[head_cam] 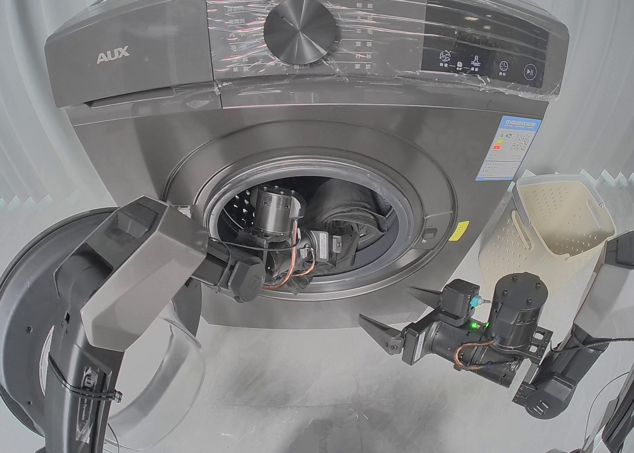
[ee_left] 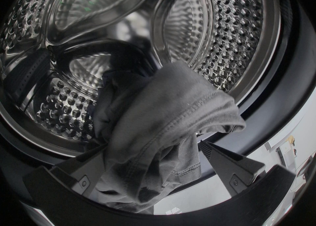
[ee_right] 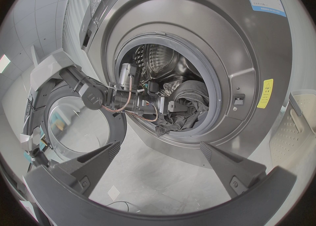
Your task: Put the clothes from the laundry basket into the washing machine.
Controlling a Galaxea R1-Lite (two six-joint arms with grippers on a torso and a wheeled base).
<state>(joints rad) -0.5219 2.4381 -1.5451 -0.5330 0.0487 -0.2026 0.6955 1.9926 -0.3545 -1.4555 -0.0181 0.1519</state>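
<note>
The grey washing machine (head_cam: pixel 132 144) stands with its round door (head_cam: pixel 26 315) swung open to the left. A heap of dark grey clothes (head_cam: pixel 350 210) lies in the drum mouth and hangs over the front lip. My left gripper (ee_left: pixel 153 146) is inside the mouth, open, its fingers spread to either side of the grey cloth (ee_left: pixel 164 111). The steel drum (ee_left: pixel 230 22) behind it holds nothing else that I can see. My right gripper (head_cam: pixel 386 304) hangs open and empty, low in front of the machine. The cream laundry basket (head_cam: pixel 561 210) at the right looks empty.
The glass door (ee_right: pixel 79 127) stands out beside my left arm (head_cam: pixel 139 256). Bare pale floor (head_cam: pixel 297 382) lies in front of the machine. The basket (ee_right: pixel 293 127) leans close to the machine's right side.
</note>
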